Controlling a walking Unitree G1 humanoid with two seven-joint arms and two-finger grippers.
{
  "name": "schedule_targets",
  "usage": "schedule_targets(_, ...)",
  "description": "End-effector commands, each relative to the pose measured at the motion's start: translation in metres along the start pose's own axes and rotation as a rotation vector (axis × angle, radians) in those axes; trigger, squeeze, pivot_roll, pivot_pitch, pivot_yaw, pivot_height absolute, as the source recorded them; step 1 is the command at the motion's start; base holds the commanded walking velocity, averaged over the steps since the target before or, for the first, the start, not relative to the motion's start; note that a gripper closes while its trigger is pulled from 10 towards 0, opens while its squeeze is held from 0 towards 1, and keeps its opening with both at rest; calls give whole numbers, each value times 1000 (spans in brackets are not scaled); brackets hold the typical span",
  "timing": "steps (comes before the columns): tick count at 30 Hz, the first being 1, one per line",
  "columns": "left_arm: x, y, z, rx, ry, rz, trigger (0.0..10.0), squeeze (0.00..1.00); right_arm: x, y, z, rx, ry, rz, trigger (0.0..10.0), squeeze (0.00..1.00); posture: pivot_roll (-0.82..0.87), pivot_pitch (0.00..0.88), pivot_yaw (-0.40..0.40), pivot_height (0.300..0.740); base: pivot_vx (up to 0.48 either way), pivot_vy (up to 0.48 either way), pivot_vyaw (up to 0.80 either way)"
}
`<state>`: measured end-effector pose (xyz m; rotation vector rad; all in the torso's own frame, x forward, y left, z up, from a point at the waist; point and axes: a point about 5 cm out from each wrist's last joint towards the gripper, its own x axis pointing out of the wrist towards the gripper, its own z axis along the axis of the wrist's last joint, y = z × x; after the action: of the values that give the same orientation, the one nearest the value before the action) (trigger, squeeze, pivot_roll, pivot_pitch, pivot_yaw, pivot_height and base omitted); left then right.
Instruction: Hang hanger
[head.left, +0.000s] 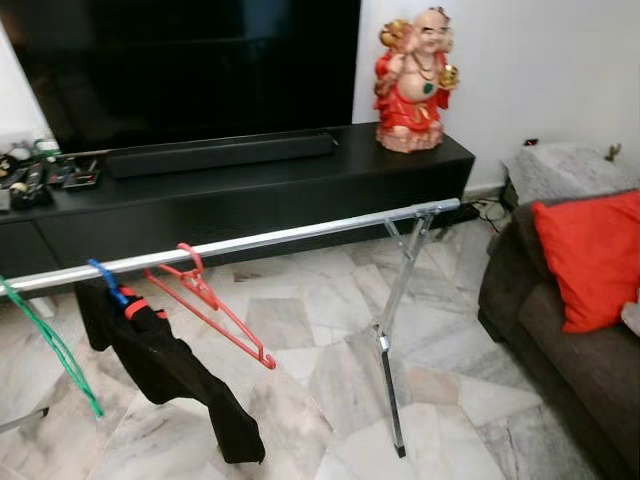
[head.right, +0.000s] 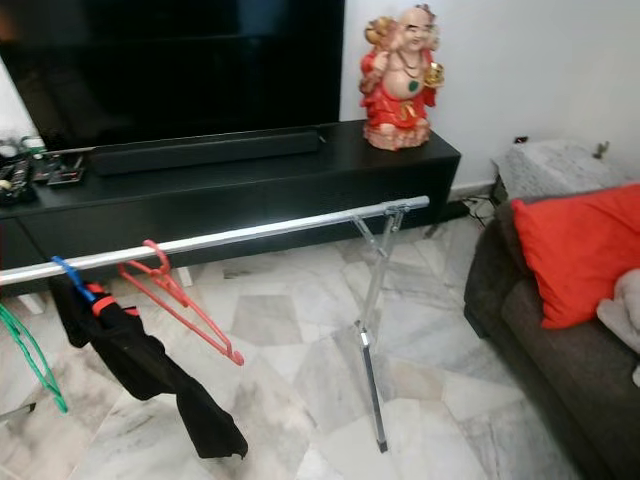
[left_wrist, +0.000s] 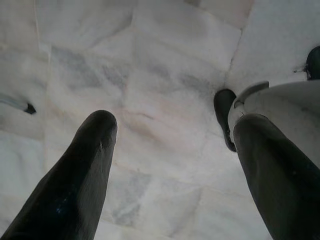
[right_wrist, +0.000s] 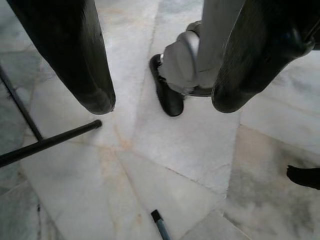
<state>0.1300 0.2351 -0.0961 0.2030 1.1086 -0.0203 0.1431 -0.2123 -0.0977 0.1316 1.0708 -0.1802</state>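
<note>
Three hangers sat on the rail (head.left: 260, 240); your red hanger (head.left: 205, 300) hung left of centre beside the blue one (head.left: 105, 282), so the hanging looked done. Left gripper (left_wrist: 172, 150) and right gripper (right_wrist: 160, 75) hung released over the floor, empty

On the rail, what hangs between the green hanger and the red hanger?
A blue hanger carrying a black garment hangs on the rail between the green hanger and the red hanger, seen in both eye views.

Rail (head.left: 300, 235) bare right of red hanger (head.left: 205, 300); left side crowded w/ black garment (head.left: 165, 370), green hanger (head.left: 50, 350).
</note>
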Motion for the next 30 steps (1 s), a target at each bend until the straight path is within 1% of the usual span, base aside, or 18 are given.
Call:
schedule_targets(1, 1, -6, 2, 37, 14, -12, 10000, 0, 0, 3, -2, 20, 2, 0, 10000, 0, 104, 0, 68, 740, 0, -274, -763)
schedule_targets(2, 2, -9, 6, 43, 9, -12, 10000, 0, 0, 4, -3, 22, 3, 2, 10000, 0, 98, 0, 71, 740, 0, 0, -763)
schedule_targets(5, 4, -10, 12, 18, -1, -5, 10000, 0, 0, 6, -4, 21, 5, 3, 10000, 0, 90, 0, 72, 740, 0, 0, -760)
schedule_targets(8, 5, -12, 18, 28, -9, -5, 10000, 0, 0, 7, -4, 16, 6, 6, 10000, 0, 77, 0, 71, 740, 0, 0, -763)
schedule_targets(10, 3, -6, 9, 26, 3, 1, 10000, 0, 0, 7, -3, 12, 4, 6, 10000, 0, 63, 0, 73, 740, 0, 0, -763)
schedule_targets(11, 2, -6, 7, 27, 5, 1, 10000, 0, 0, 6, -2, 13, 3, 5, 10000, 0, 62, 0, 74, 740, 0, 0, -763)
schedule_targets(16, 3, -10, 8, 25, 1, -11, 10000, 0, 0, 1, 0, 18, -1, -12, 10000, 0, 86, 0, 61, 740, 0, 0, -760)
schedule_targets(17, 3, -11, 9, 27, 1, -15, 10000, 0, 0, -2, 1, 51, -6, -27, 10000, 0, 102, 0, 60, 740, 0, 0, -756)
schedule_targets(19, 3, -13, 8, 32, 3, -22, 10000, 0, 0, -5, 2, 72, -9, -42, 10000, 0, 114, 0, 58, 740, 0, 0, -756)
schedule_targets(23, 3, -14, 6, 35, 8, -28, 10000, 0, 0, -8, 3, 54, -10, -43, 10000, 0, 121, 0, 47, 740, 0, 0, -755)
schedule_targets(25, 3, -16, 6, 5, 14, -15, 10000, 0, 0, -9, 4, 48, -12, -40, 10000, 0, 110, 0, 35, 740, 0, 0, -753)
schedule_targets(30, 3, -22, 3, -6, 26, -29, 10000, 0, -1, -10, 4, 41, -13, -38, 10000, 0, 104, 0, 37, 740, 0, 0, -753)
